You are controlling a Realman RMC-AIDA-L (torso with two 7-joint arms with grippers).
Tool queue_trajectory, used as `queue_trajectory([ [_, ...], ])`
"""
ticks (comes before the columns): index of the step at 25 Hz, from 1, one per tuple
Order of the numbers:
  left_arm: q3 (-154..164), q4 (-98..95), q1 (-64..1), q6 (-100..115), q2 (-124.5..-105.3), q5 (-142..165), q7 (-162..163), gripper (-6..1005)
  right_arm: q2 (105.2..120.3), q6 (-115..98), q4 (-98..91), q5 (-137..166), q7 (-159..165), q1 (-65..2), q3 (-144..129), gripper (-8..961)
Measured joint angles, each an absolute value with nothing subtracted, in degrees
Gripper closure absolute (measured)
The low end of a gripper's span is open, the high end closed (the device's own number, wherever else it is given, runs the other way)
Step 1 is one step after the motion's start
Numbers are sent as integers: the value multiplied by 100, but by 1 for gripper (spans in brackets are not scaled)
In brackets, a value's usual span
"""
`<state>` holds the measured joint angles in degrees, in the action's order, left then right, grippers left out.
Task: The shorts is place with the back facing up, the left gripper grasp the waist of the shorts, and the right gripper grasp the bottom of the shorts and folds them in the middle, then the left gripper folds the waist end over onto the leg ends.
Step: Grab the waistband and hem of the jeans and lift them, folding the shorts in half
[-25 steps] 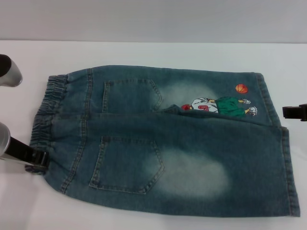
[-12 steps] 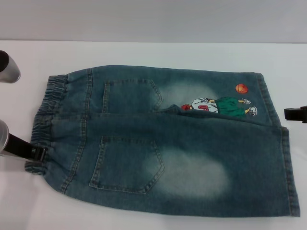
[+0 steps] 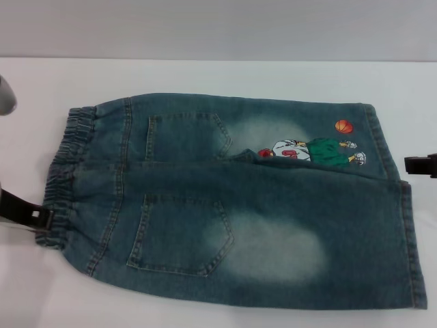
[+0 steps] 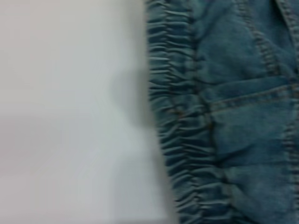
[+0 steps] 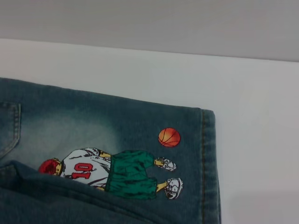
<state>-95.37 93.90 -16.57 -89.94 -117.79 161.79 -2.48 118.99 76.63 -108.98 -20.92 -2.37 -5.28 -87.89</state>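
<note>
Left pincer point(image 3: 41, 217) drawn back at waist point(image 3: 65, 171), grip unclear, right pincer point(image 3: 418, 165) beside hem point(image 3: 382, 143)

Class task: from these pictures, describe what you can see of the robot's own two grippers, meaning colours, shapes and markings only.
Little shows. The left gripper is a black bar-shaped piece with a small pale square mark. The right gripper is a black blocky piece. Neither wrist view shows fingers.

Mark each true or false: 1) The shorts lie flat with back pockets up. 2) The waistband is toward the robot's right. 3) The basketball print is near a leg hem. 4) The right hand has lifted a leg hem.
1) True: the shorts lie flat, pockets up.
2) False: the waistband lies toward the robot's left, by the left hand.
3) True: the basketball print is near the leg hem.
4) False: the right hand is beside the hem, lifting nothing.
</note>
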Motion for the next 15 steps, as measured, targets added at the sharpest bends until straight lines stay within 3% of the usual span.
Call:
queue_trajectory([
  [8,-9488,9434,-1607,-8939,-11789,16391,-190,967,11901,7663,-10819,-2096,-293,-535,-8789,314],
  [15,-9476,9268,-1668,-8917,-11808,16361,-201,707,11896,7664,-10809,-2094,-300,-553,-8789,314],
])
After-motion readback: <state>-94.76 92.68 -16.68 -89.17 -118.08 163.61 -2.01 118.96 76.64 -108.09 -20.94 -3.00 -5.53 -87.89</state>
